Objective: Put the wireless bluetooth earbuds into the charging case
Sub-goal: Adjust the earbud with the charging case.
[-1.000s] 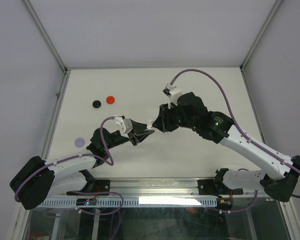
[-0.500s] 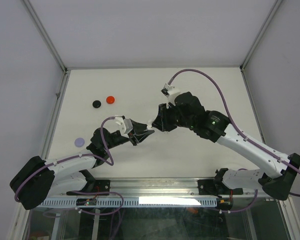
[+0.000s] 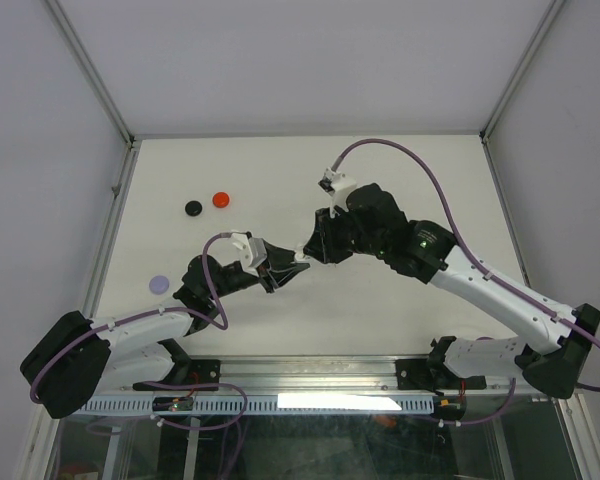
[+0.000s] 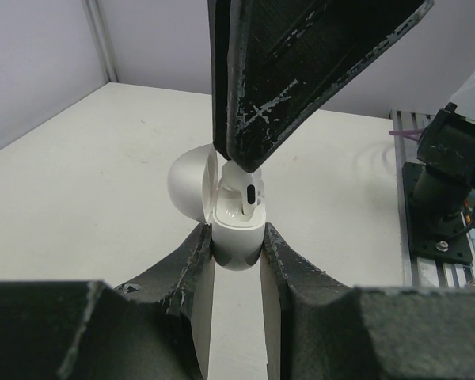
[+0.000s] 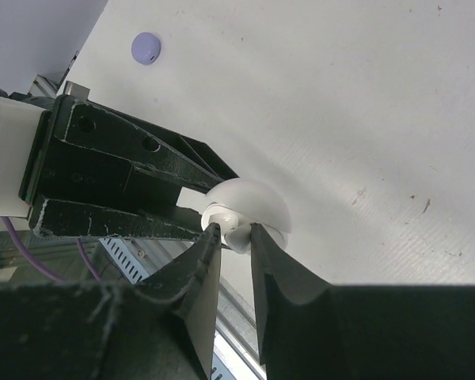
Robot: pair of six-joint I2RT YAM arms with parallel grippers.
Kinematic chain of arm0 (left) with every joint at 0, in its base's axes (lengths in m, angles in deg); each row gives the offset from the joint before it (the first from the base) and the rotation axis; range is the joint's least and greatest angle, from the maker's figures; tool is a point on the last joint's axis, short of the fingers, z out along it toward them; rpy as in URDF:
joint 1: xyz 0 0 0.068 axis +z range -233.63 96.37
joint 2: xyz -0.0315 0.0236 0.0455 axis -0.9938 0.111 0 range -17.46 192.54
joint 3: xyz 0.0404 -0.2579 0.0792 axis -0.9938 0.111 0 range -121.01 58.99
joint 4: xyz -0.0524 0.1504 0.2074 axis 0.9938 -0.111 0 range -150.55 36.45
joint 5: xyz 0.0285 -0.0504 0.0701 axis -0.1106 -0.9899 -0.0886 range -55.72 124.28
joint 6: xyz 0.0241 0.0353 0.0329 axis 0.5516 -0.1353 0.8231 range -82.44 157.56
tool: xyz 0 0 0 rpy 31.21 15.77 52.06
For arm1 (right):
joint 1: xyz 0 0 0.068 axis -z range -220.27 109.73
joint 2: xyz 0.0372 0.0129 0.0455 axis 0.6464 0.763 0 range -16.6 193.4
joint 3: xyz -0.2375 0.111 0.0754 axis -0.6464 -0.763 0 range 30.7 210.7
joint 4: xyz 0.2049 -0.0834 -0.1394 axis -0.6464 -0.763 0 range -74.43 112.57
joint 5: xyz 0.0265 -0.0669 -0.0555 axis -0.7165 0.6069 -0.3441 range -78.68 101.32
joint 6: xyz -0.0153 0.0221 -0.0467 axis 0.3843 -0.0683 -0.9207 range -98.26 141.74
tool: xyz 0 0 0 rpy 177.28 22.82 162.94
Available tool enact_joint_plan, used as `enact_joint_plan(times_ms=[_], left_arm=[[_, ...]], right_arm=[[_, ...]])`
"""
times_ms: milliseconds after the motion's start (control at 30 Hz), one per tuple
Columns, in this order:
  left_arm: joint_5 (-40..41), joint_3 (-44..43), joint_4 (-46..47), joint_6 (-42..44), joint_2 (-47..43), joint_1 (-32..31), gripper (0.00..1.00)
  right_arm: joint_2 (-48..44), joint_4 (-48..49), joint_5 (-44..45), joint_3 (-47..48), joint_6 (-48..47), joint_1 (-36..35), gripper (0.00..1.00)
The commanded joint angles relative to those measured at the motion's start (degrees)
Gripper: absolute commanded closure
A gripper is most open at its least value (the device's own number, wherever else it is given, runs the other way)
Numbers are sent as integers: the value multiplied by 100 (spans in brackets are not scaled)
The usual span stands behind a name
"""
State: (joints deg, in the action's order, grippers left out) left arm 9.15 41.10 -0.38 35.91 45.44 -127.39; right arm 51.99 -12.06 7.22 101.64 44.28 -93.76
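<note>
Earbud (image 4: 248,194) in right gripper (image 5: 236,232), case (image 4: 236,252) (open) in left gripper (image 4: 236,234)

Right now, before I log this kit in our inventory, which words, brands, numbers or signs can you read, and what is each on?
No text can be read in any view.
The charging case and the earbud show no printing; the earbud bears only a plain dark oval.
The red cap, black cap and lilac disc are too small to show any marking.
</note>
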Motion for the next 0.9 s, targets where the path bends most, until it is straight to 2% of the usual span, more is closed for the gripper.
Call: enact_joint_plan(times_ms=[0,533,867], left_arm=[[-369,-225,385,-110,-5,35,100],[-1142,-310,580,-458,54,33,100],[-796,-110,648,-454,72,30,100]], right_arm=[[56,200,-419,173,-257,-40,76],[-50,405,-1167,47,-1142,-38,76],[-363,500,-841,23,-1281,-33,69]])
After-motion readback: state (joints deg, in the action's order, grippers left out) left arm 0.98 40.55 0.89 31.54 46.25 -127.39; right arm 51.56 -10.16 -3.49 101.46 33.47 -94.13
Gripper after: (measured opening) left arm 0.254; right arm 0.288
